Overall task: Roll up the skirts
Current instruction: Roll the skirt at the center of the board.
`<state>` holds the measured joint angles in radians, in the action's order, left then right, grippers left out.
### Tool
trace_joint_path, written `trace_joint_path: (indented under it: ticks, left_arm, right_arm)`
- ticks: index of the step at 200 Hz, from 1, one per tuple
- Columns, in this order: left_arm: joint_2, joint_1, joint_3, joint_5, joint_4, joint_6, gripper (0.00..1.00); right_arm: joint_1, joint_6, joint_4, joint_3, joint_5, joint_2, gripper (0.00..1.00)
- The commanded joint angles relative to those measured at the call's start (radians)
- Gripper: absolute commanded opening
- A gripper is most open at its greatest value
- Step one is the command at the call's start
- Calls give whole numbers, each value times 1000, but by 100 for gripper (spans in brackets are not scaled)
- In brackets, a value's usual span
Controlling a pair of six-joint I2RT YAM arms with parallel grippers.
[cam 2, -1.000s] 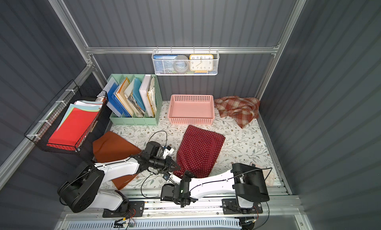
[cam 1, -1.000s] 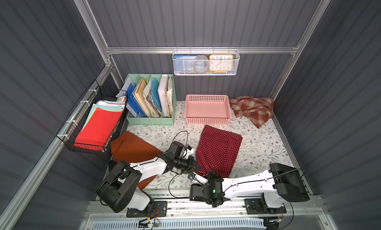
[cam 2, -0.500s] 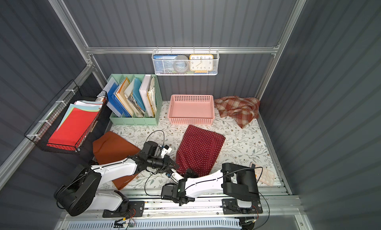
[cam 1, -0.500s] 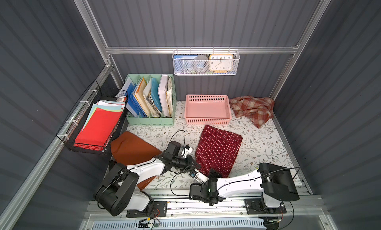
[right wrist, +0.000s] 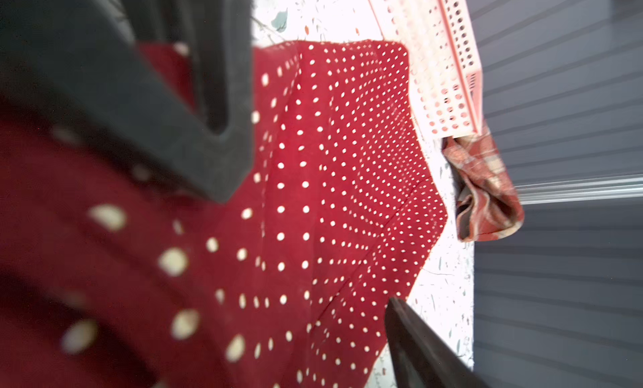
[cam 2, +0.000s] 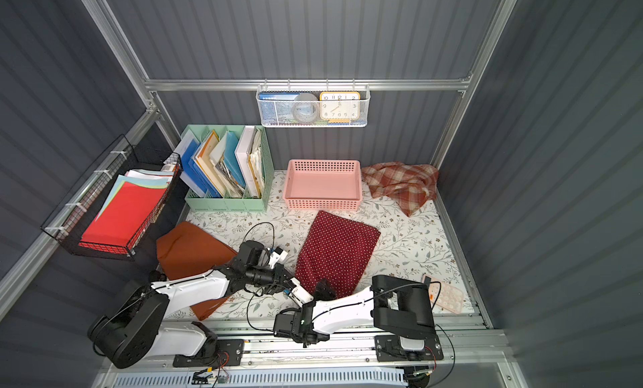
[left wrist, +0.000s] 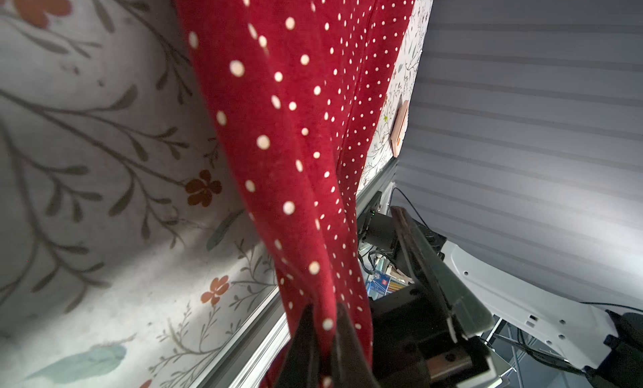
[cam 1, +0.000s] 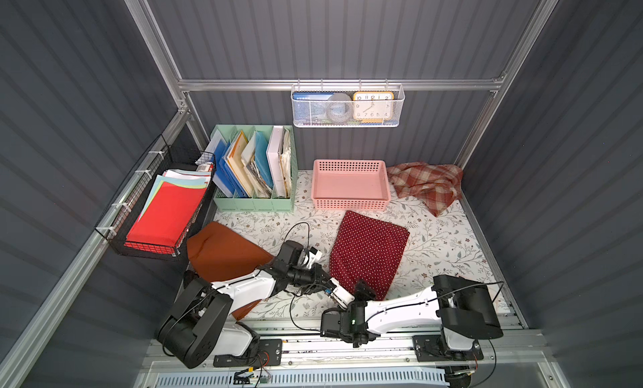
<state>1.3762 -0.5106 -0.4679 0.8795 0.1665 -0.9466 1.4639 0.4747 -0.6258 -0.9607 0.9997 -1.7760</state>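
The dark red polka-dot skirt (cam 1: 368, 254) (cam 2: 337, 250) lies flat mid-table. My left gripper (cam 1: 330, 284) (cam 2: 294, 282) (left wrist: 322, 320) is shut on its near left corner and lifts a fold of the cloth (left wrist: 288, 125). My right gripper (cam 1: 362, 289) (cam 2: 323, 289) (right wrist: 318, 316) sits at the skirt's near edge, open, with polka-dot cloth (right wrist: 330, 195) between its jaws; one fingertip (right wrist: 414, 344) shows, the other is hidden. The rust-orange skirt (cam 1: 222, 250) (cam 2: 188, 250) lies at the left, partly under the left arm. The plaid skirt (cam 1: 424, 184) (cam 2: 400, 184) (right wrist: 483, 191) is crumpled at the back right.
A pink basket (cam 1: 349, 203) stands behind the polka-dot skirt, a green file holder (cam 1: 254, 204) to its left. A black wire basket (cam 1: 146, 250) of paper sheets hangs on the left wall. A pink calculator (cam 2: 449, 297) lies front right. A metal rail (cam 1: 382, 337) edges the front.
My right gripper has moved forward from the front rail onto the polka-dot skirt's near edge, and its arm has swung. The left gripper has kept its hold and hardly moved.
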Motion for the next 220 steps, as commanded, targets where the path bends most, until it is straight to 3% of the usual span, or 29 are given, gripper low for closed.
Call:
trace_joint_path:
  ticks: [1,57,108,120,130,142,168,194,220]
  left_arm:
    - [-25,6,21,19,14,-12,0]
    - [-42,30,32,25,-9,9,0]
    - [-59,89,23,31,-61,50,0]
    - [-70,117,17,29,-94,70,8]
    - [-81,142,14,33,-114,84,21]
    - [-92,170,8,38,-140,104,35]
    - [-107,222,-14,42,-187,145,45]
    - [-134,264,-30,36,-227,180,46]
    - [-161,310,-43,40,-270,224,46]
  right_arm:
    - [-3,26,-26,3,59,-1,69]
    - [10,69,-80,-1,70,-8,49]
    - [21,-4,-22,-9,-14,-45,14]
    - [21,-17,-17,-10,-38,-55,9]
    - [20,-25,-16,-13,-56,-58,4]
    - [19,-38,-15,-14,-91,-62,2]
    - [16,-74,-13,-29,-172,-68,0]
    - [9,-141,-25,-62,-268,-52,0]
    - [-68,-215,-3,-53,-504,16,0]
